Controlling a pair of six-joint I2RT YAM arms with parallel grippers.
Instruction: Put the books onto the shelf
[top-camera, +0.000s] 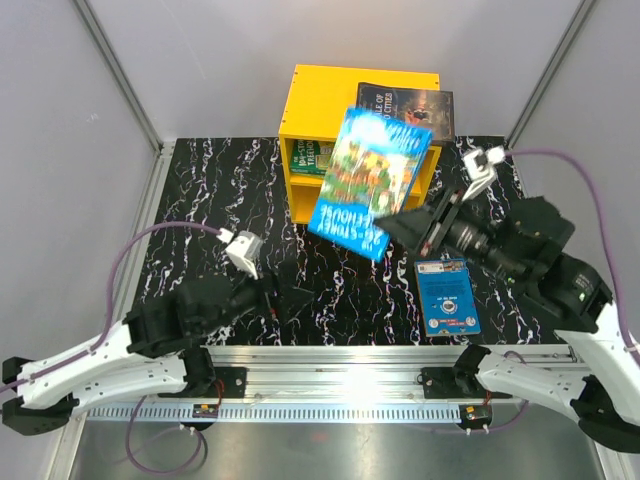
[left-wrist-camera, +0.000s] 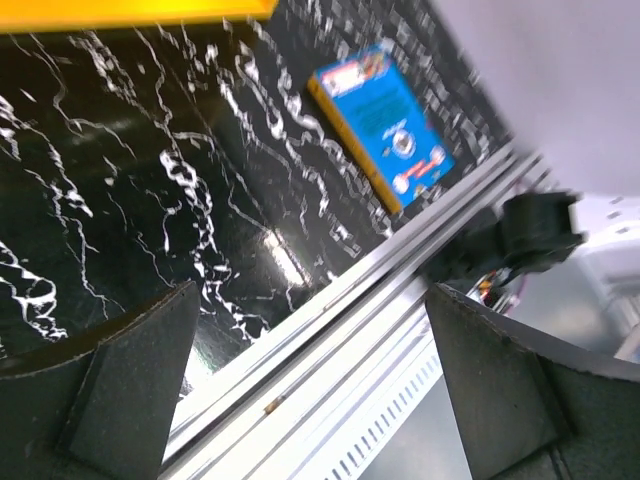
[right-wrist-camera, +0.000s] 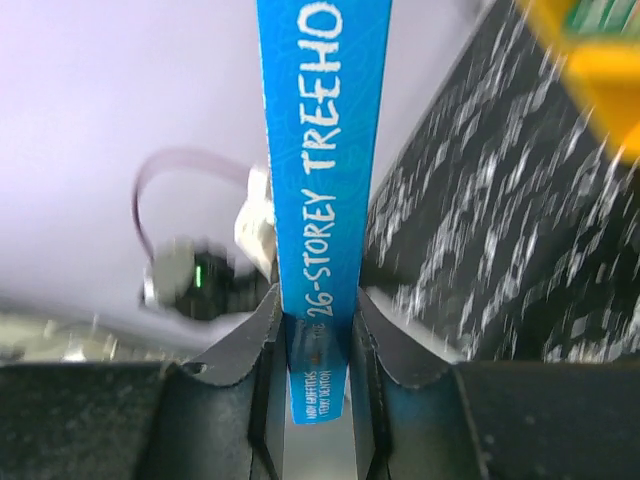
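Observation:
The yellow shelf (top-camera: 320, 95) stands at the back of the table; its edge shows in the left wrist view (left-wrist-camera: 130, 10). A dark book (top-camera: 408, 103) lies on its flat top, and a green book (top-camera: 312, 158) sits in the upper compartment. My right gripper (top-camera: 402, 228) (right-wrist-camera: 318, 300) is shut on the spine end of a blue "26-Storey Treehouse" book (top-camera: 368, 180) (right-wrist-camera: 320, 180), held tilted in the air in front of the shelf. A second blue book (top-camera: 447, 295) (left-wrist-camera: 385, 125) lies flat near the front right. My left gripper (top-camera: 285, 290) (left-wrist-camera: 312, 300) hangs open and empty at the front left.
An aluminium rail (top-camera: 340, 365) (left-wrist-camera: 330, 330) runs along the table's near edge under both arm bases. Grey walls close in the back and both sides. A corner of the shelf (right-wrist-camera: 600, 50) shows at the upper right of the right wrist view.

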